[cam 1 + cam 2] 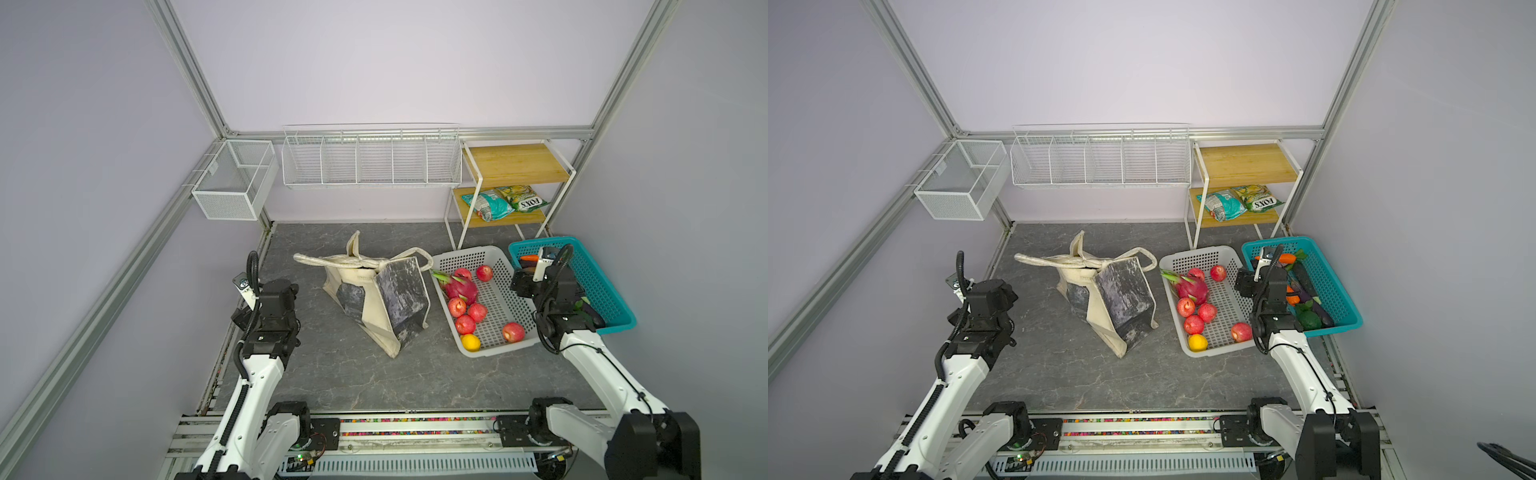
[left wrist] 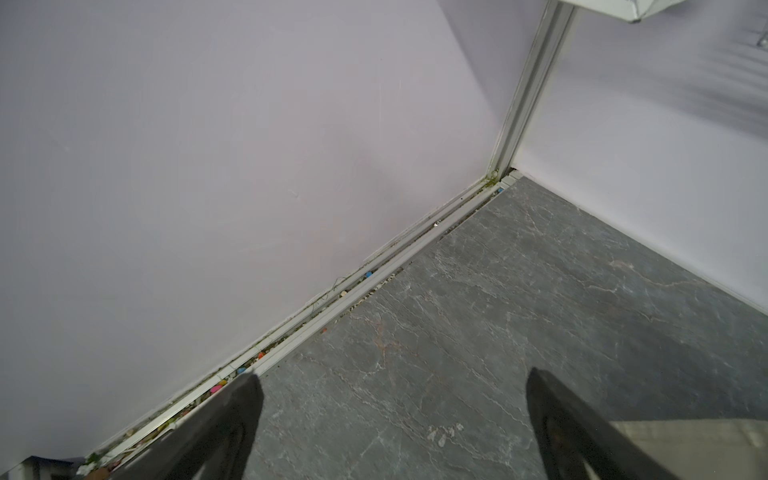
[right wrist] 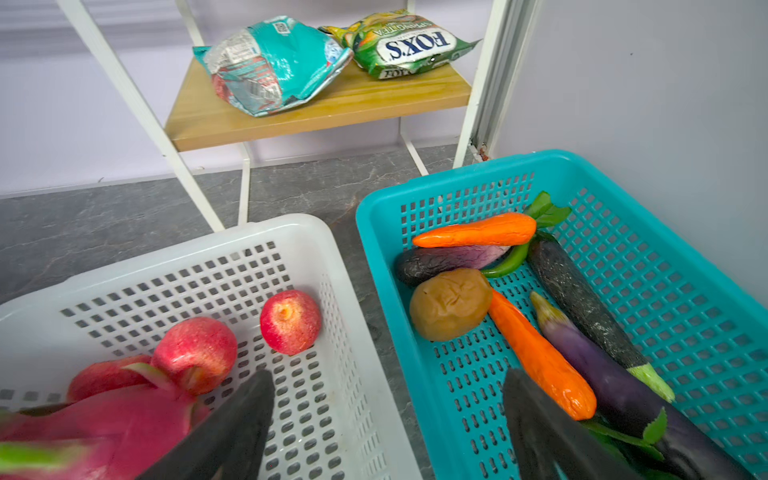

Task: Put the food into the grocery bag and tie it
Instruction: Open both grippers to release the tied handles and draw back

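The cream grocery bag (image 1: 382, 299) with dark marbled panels stands slumped mid-table, straps lying across its top. Red apples (image 1: 465, 324), a pink dragon fruit (image 1: 461, 286) and a yellow fruit (image 1: 471, 342) lie in the white basket (image 1: 469, 253). In the right wrist view the teal basket (image 3: 457, 174) holds carrots (image 3: 478, 235), eggplants (image 3: 602, 374) and a potato (image 3: 451, 303). A teal packet (image 3: 274, 66) and a green packet (image 3: 407, 45) rest on the lower shelf. My right gripper (image 3: 388, 386) hangs open over the gap between the baskets. Left of the bag, my left gripper (image 2: 395, 386) is open over bare table.
A white-framed wooden shelf (image 1: 515, 162) stands at the back right. A long wire rack (image 1: 370, 158) and a mesh box (image 1: 232, 183) hang on the walls. The left wall and its floor rail (image 2: 374, 282) run close beside my left gripper.
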{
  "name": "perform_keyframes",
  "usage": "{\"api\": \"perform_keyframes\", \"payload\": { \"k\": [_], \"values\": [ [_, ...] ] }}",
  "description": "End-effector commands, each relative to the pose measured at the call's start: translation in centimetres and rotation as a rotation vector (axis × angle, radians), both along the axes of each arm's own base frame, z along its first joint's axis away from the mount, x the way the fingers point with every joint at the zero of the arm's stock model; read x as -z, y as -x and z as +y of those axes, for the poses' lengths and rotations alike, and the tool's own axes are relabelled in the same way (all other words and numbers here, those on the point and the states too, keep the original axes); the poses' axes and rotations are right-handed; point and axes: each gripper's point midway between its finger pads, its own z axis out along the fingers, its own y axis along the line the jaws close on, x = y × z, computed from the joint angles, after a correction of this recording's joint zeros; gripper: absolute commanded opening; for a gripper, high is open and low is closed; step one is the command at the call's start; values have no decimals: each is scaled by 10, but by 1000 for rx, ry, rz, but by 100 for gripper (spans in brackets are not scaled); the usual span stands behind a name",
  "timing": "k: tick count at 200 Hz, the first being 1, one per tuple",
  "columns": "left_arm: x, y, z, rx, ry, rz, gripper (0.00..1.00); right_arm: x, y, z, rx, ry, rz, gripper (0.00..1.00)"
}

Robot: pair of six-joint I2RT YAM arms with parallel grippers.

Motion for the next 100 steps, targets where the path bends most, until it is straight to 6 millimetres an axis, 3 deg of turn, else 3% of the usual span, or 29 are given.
{"api": "perform_keyframes", "payload": {
  "k": [1, 30, 100],
  "values": [
    [2, -18, -12, 81, 3, -74, 100, 11, -5, -12, 45, 19, -34, 88],
    [18, -27, -16, 114, -3, -91, 99, 32, -8, -15, 51, 36, -18, 89],
    [47, -45, -26, 197, -40, -97, 99, 64, -17, -8, -5, 59, -17, 88]
  ]
}}
